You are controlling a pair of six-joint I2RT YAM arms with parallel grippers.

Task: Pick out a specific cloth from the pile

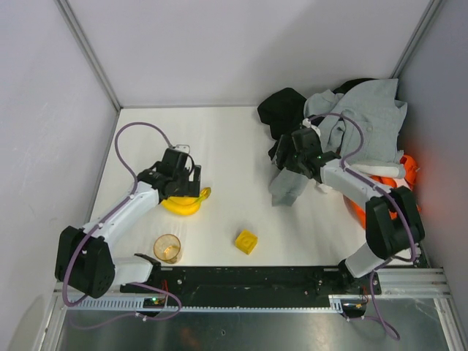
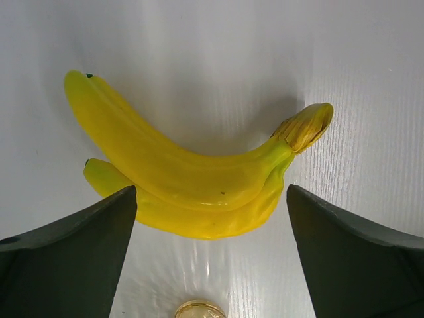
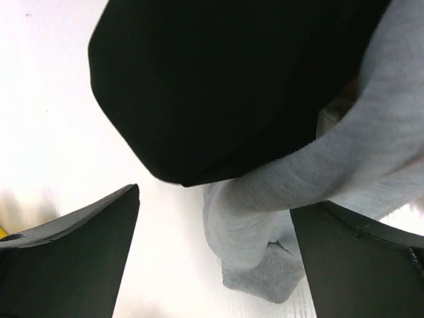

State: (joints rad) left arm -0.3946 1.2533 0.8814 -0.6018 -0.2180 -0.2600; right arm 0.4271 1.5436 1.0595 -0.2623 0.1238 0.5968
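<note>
While the left gripper [image 1: 184, 183] is hanging right over the banana bunch [image 1: 186, 205] with its two fingers spread wide apart, the right gripper [image 1: 290, 159] is hovering at the left edge of the pile [image 1: 358, 124]. Its fingers are wide apart too, holding nothing, just above a black garment [image 3: 225, 86] and a grey sleeve [image 3: 265, 218]. The pile is sitting in the far right corner of the table [image 1: 219, 139]. A small pale bit [image 3: 333, 112] is peeking out between grey folds, but I cannot tell if it is the white cloth.
</note>
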